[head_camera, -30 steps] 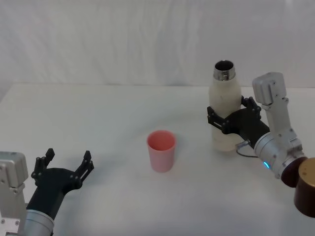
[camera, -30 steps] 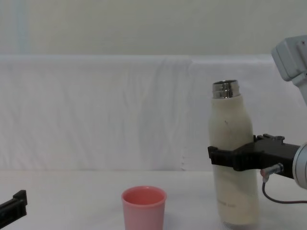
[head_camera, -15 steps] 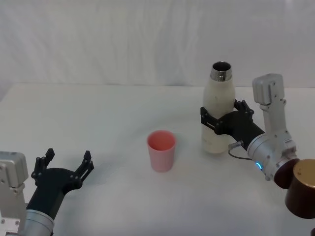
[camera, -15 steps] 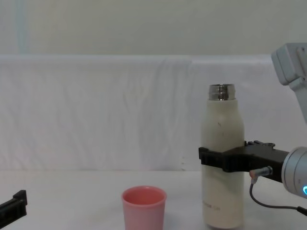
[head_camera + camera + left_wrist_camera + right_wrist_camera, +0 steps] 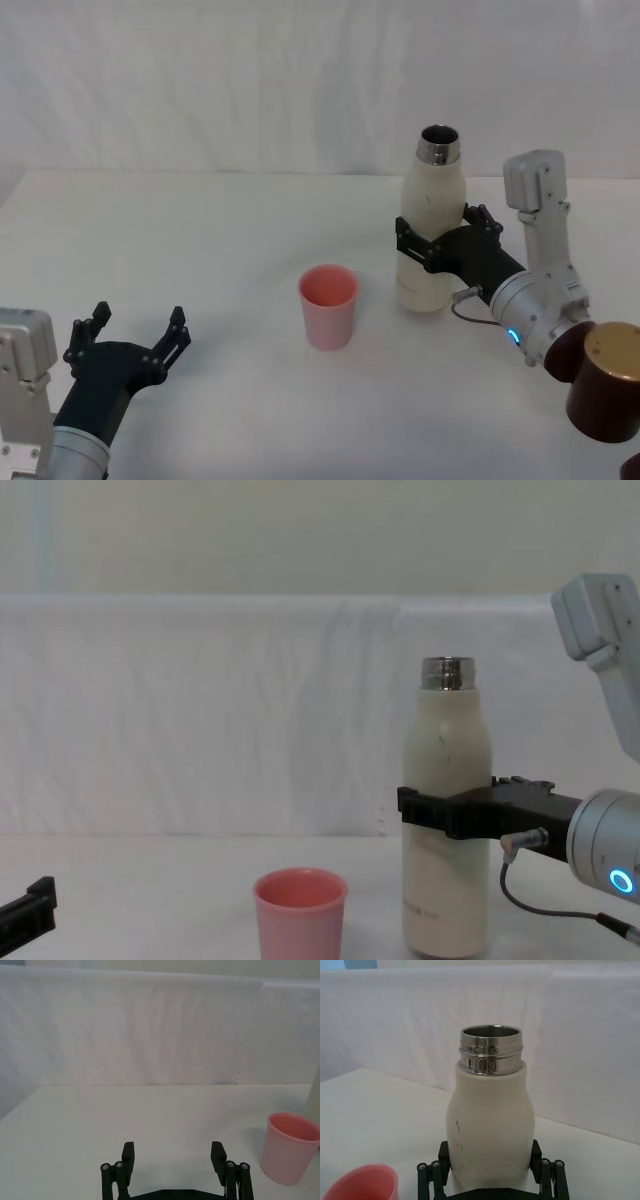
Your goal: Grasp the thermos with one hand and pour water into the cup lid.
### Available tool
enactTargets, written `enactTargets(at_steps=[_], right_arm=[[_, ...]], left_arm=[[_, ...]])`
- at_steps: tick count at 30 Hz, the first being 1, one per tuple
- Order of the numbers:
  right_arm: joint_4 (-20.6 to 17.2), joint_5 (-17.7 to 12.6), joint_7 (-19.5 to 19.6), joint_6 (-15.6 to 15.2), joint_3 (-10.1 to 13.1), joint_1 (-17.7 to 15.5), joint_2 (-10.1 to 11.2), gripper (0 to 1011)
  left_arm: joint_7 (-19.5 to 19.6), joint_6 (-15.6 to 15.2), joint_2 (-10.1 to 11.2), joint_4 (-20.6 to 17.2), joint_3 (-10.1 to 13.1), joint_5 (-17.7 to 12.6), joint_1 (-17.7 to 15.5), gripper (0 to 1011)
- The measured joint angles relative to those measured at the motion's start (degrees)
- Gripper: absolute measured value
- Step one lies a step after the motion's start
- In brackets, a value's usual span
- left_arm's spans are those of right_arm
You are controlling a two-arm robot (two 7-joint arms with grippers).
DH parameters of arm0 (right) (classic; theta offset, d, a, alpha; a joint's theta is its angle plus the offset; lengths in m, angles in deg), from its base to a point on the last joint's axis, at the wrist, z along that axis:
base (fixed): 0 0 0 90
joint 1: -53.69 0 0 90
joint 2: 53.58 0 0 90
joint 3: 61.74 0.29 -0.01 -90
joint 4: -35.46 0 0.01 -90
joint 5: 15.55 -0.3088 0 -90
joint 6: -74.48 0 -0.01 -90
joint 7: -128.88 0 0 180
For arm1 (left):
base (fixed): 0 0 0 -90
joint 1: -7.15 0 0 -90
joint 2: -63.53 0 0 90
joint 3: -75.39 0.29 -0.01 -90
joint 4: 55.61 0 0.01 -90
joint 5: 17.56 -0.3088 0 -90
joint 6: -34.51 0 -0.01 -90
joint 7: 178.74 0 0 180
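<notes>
The cream-white thermos [image 5: 432,195] stands upright, its steel neck open, to the right of the salmon-pink cup lid [image 5: 327,305]. My right gripper [image 5: 435,240] is shut on the thermos around its middle, one black finger on each side. The chest view shows the thermos [image 5: 447,750] with the right gripper [image 5: 445,815] clamped on it, and the cup lid [image 5: 299,912] lower to the left. The right wrist view looks at the thermos [image 5: 491,1120] between the fingers [image 5: 445,1155]. My left gripper [image 5: 138,320] rests open at the near left, holding nothing, with the cup lid [image 5: 291,1147] off to its side.
A white cloth covers the table [image 5: 230,230], and a white curtain hangs behind it. A brown round joint of my right arm [image 5: 605,385] sits at the near right. A thin cable [image 5: 545,905] loops under the right wrist.
The right gripper has carried the thermos leftward, closer to the cup lid, and it has come from a slight tilt to upright. The left arm and the cup lid have not moved.
</notes>
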Motion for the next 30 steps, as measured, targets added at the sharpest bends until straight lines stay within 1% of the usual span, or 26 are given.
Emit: enactTargets(at_steps=[12,30], right_arm=[[1.11,-0.94,0.80,0.39,-1.15,0.26,0.28,950],[1.32,-2.27,1.01,0.81,-1.29,-0.20,1.21,950]], left_arm=[[0.00,0.00,0.00,0.00,0.00,0.00,0.00,1001],[0.00,0.00,0.00,0.00,0.00,0.00,0.00,1001]])
